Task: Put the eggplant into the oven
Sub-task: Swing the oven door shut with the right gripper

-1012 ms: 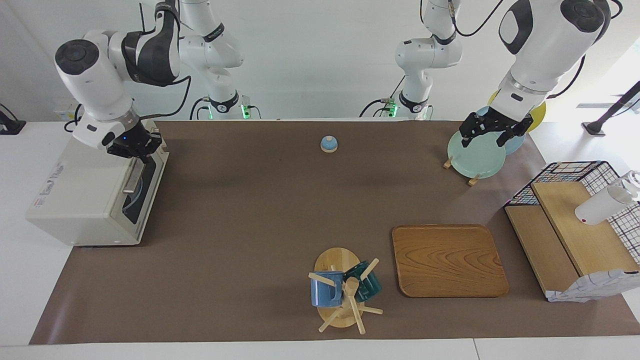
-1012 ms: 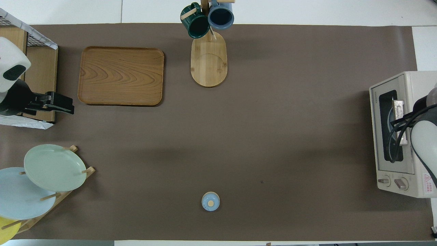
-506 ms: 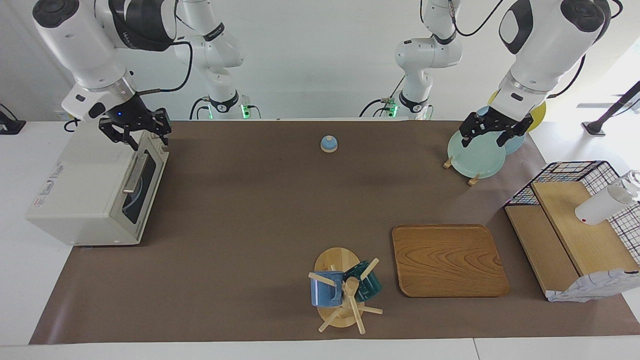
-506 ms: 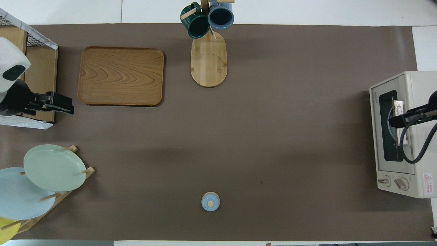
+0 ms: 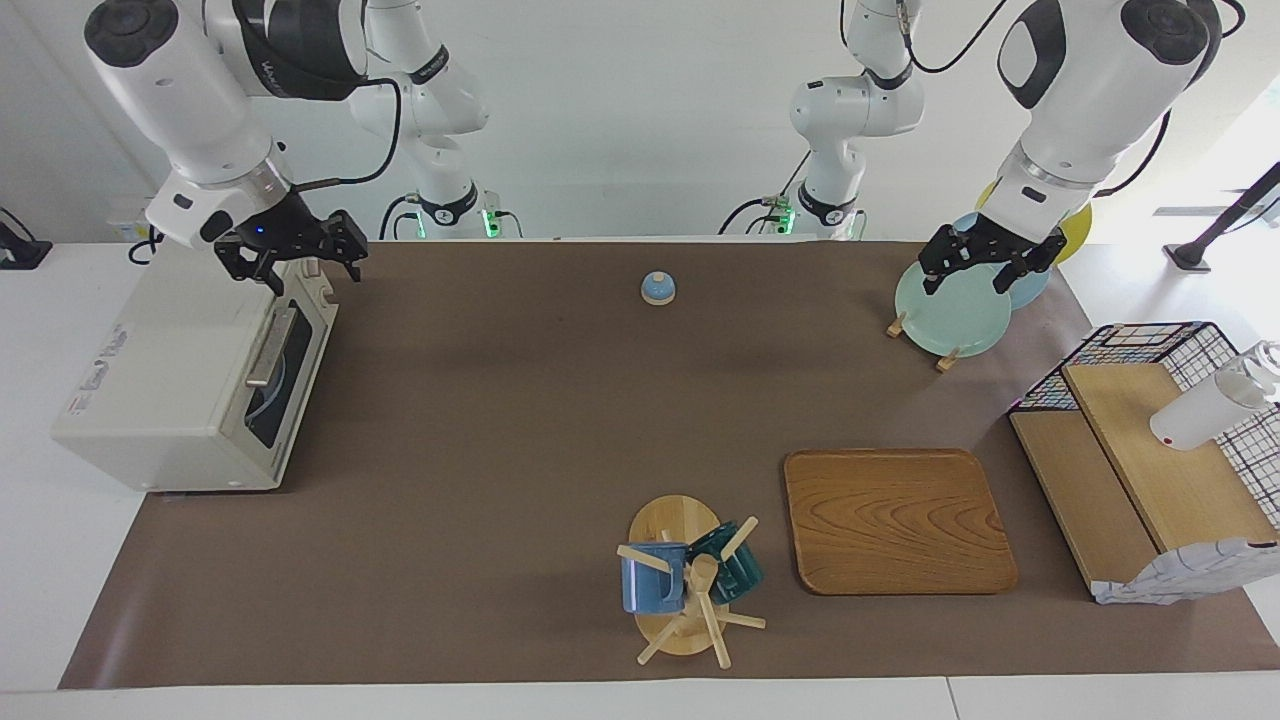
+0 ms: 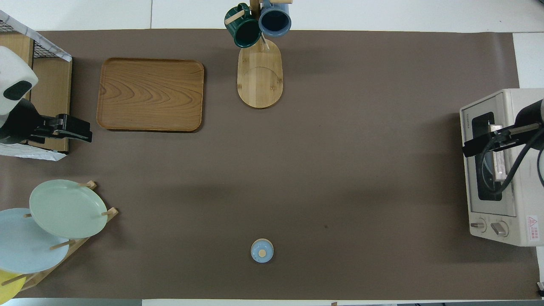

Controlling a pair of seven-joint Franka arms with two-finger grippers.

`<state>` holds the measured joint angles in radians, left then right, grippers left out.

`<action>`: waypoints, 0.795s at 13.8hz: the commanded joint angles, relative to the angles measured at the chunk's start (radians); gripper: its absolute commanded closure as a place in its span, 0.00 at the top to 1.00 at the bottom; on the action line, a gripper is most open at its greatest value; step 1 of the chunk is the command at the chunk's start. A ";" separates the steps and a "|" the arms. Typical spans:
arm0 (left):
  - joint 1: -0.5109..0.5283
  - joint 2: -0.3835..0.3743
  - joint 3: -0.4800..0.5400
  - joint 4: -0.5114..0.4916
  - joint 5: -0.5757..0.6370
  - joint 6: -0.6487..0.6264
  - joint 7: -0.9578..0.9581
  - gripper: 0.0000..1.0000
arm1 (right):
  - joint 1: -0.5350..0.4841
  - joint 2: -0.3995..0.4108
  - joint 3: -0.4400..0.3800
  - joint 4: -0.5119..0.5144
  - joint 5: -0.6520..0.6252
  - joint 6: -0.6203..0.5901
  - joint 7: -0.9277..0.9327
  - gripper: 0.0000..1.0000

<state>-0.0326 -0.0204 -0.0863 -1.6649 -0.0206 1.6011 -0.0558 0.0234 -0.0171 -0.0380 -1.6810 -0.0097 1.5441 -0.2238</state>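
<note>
The toaster oven (image 5: 180, 385) is sitting at the right arm's end of the surface (image 5: 520, 420) with its glass door shut; the eggplant is not showing in either view, so where it lies cannot be told. The right tool (image 5: 296, 262) is hovering over the oven's top front edge, fingers spread apart and holding nothing. The left tool (image 5: 985, 265) is waiting over the plate rack (image 5: 950, 315), fingers likewise apart and holding nothing

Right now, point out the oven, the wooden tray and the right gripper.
oven (image 5: 160, 380), facing view, top panel.
wooden tray (image 5: 897, 520), facing view, bare middle.
right gripper (image 5: 300, 268), facing view, between its fingertips.
</note>
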 commanded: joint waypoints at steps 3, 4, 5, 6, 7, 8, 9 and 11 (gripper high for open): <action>0.013 -0.004 -0.007 0.005 0.005 -0.017 0.011 1.00 | 0.039 0.022 -0.023 0.057 -0.016 -0.050 0.035 1.00; 0.011 -0.004 -0.007 0.005 0.005 -0.017 0.011 1.00 | 0.039 0.017 -0.023 0.057 -0.015 -0.047 0.037 1.00; 0.013 -0.004 -0.007 0.005 0.005 -0.017 0.011 1.00 | 0.039 0.013 -0.023 0.055 -0.015 -0.044 0.038 1.00; 0.011 -0.004 -0.007 0.005 0.005 -0.017 0.011 1.00 | 0.039 -0.006 -0.023 0.040 -0.015 -0.039 0.044 1.00; 0.011 -0.004 -0.007 0.005 0.005 -0.017 0.011 1.00 | 0.039 -0.009 -0.023 0.032 -0.015 -0.039 0.059 1.00; 0.011 -0.004 -0.007 0.005 0.005 -0.017 0.011 1.00 | 0.039 -0.009 -0.023 0.033 -0.015 -0.039 0.075 1.00; 0.013 -0.004 -0.007 0.005 0.005 -0.017 0.011 1.00 | 0.038 -0.007 -0.023 0.037 -0.015 -0.038 0.083 1.00; 0.013 -0.004 -0.007 0.005 0.005 -0.017 0.011 1.00 | 0.035 -0.006 -0.022 0.040 -0.009 -0.044 0.086 1.00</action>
<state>-0.0326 -0.0204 -0.0863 -1.6649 -0.0206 1.6011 -0.0558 0.0566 -0.0160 -0.0548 -1.6416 -0.0161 1.5170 -0.1572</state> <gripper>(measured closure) 0.000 0.000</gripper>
